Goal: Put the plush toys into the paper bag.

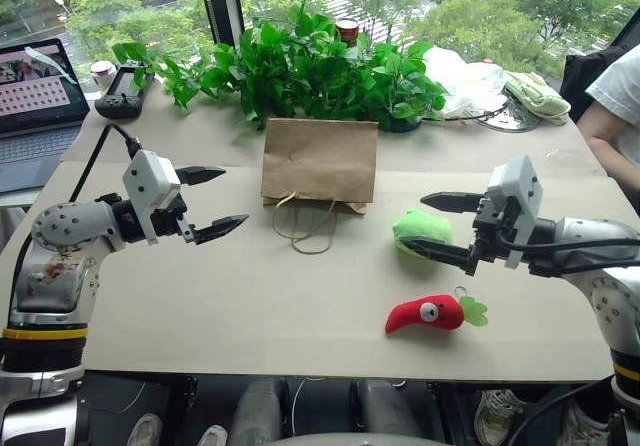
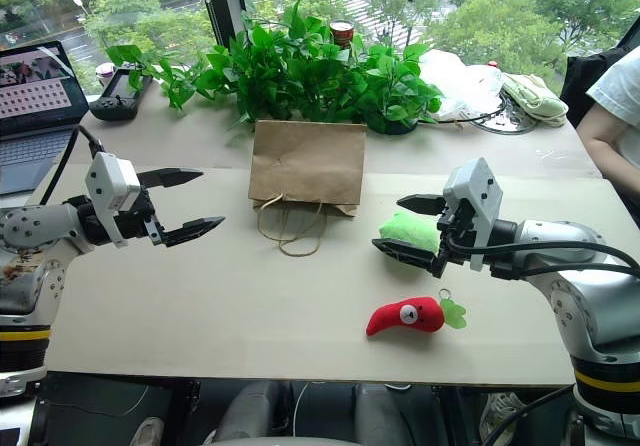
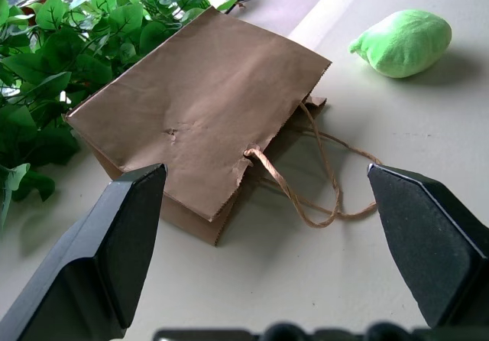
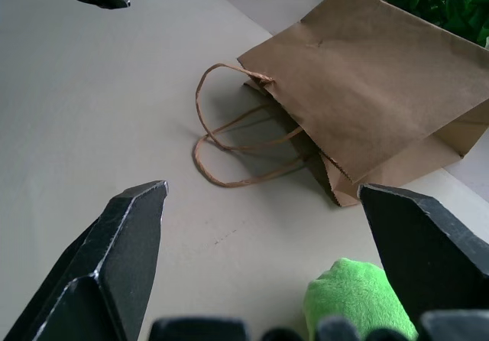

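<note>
Both toys lay outside the bag (image 1: 320, 159) as the robot held its arms over the bench (image 1: 250, 306), each gripper spread wide and empty. The bag lay flat at mid-bench in front of a potted plant (image 1: 320, 66), its mouth and cord handles (image 1: 305, 228) turned toward the robot. The green toy (image 1: 422, 230) sat on the bench on the robot's right of the bag, just beside the right gripper (image 1: 432, 227), whose lower finger crossed in front of it in the head views; in that arm's wrist view the toy showed low between the fingers (image 4: 122, 257), apparently close ahead of them. The red chili (image 1: 428, 313) lay nearer the robot, long axis running roughly left to right, leaf tip toward the right arm. The left gripper (image 1: 214, 202) hovered well apart from both toys, pointing toward the bag, so the right arm looked better placed for the first pick, with the green toy the likelier target. No brand or print showed on the bag. A laptop (image 1: 35, 106) stood at the far left corner with its screen lit, the writing too small to read; a person's arm (image 1: 610, 131) rested at the right edge.
</note>
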`<control>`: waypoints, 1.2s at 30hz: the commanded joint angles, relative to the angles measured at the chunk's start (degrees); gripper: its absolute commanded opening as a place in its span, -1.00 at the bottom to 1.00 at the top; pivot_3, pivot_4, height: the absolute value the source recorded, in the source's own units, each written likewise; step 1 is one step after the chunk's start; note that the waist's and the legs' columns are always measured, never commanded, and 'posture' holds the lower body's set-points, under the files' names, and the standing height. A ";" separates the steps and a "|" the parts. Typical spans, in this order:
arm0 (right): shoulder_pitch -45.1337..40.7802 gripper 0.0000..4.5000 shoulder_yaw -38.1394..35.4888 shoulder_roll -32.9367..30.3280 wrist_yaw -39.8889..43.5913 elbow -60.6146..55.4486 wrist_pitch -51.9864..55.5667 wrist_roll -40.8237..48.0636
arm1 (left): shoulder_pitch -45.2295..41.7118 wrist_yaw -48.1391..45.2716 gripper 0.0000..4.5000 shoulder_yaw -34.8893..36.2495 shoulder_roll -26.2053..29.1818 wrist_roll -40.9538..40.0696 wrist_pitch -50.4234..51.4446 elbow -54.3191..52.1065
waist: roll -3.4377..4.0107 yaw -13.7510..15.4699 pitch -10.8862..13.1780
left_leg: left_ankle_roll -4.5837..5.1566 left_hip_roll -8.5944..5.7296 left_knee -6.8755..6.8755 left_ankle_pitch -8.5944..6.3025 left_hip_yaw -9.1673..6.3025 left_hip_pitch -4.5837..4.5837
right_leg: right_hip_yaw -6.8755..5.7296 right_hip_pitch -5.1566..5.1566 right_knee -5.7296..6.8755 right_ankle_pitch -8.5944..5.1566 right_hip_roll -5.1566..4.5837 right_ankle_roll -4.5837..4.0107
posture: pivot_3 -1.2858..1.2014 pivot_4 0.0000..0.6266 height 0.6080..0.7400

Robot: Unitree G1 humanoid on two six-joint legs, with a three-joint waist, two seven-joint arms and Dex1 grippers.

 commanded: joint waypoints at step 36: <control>4.54 1.00 -1.94 3.35 -13.17 -10.35 2.77 2.40 | -38.77 15.20 0.76 -23.57 -20.75 37.64 -67.72 71.75 | -0.03 1.07 -0.01 | 0.37 -0.05 0.56 -0.22 0.06 -0.46 | -0.21 -0.09 0.03 0.03 0.03 0.11 | 0.03 -0.52 1.00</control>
